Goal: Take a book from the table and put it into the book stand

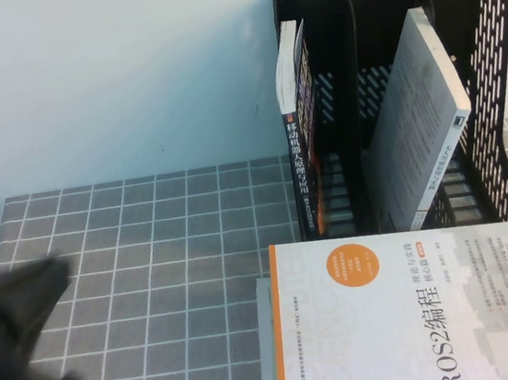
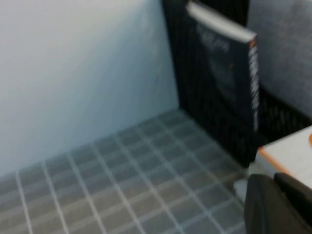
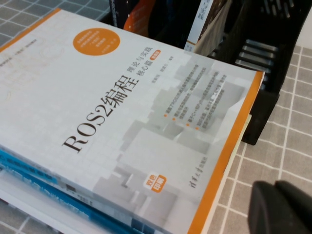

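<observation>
A tall black book stand (image 1: 491, 77) with three upright compartments and slotted walls stands at the far edge of the table (image 1: 151, 258), which is covered in grey cloth with a white grid, against a pale wall (image 1: 110, 78). In the stand's left compartment a dark-spined book (image 1: 303, 147) with white Chinese letters stands nearly upright. Next to it, apparently in the middle compartment, the book (image 1: 421, 114), a large paperback showing a pale face, leans with its top tilted toward the stand's right side and its lower edge down inside the stand. Directly in front of the stand, touching or just short of its base, a white-and-orange "ROS2" book (image 1: 409, 319) lies flat on top of a stack of other books (image 3: 29, 170) with blue edges. My left gripper (image 1: 22, 339) is a blurred dark shape high over the cloth, well apart from the stand and to its left, nearer my side of the table; I cannot tell whether it is released or clenched, and nothing is seen in it. My right gripper (image 3: 282, 207) shows only as a dark edge in its own wrist view, beside the near right corner of the "ROS2" book, in front of the stand; I cannot tell its state either.
</observation>
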Motion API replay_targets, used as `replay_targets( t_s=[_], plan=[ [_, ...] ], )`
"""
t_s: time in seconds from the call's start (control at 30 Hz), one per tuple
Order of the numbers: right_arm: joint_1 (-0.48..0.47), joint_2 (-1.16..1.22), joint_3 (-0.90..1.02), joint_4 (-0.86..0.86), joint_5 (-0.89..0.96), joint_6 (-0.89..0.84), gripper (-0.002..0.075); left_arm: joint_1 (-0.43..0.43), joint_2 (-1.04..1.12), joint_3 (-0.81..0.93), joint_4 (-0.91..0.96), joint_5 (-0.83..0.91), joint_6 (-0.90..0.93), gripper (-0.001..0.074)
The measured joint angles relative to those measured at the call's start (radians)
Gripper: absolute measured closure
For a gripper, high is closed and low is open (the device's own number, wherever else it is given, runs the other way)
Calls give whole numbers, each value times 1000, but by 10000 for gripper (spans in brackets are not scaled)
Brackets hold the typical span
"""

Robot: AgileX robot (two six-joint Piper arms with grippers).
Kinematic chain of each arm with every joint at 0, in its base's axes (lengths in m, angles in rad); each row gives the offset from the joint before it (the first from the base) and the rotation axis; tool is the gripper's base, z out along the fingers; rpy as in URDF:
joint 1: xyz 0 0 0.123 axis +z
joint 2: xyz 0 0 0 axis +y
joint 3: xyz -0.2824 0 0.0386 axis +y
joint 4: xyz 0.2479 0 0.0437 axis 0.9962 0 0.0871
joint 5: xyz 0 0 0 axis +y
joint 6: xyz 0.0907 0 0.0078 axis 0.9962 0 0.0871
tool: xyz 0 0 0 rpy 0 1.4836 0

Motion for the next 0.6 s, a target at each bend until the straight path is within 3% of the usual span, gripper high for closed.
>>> replay_targets(
  t_s=[0.2, 0.6],
  plan=[
    [0, 0, 0, 15, 0, 0, 729, 181, -270, 226, -119, 211, -108, 737],
    [0, 0, 0, 21, 0, 0, 729, 528, -681, 623, -310, 65, -140, 737]
  ],
)
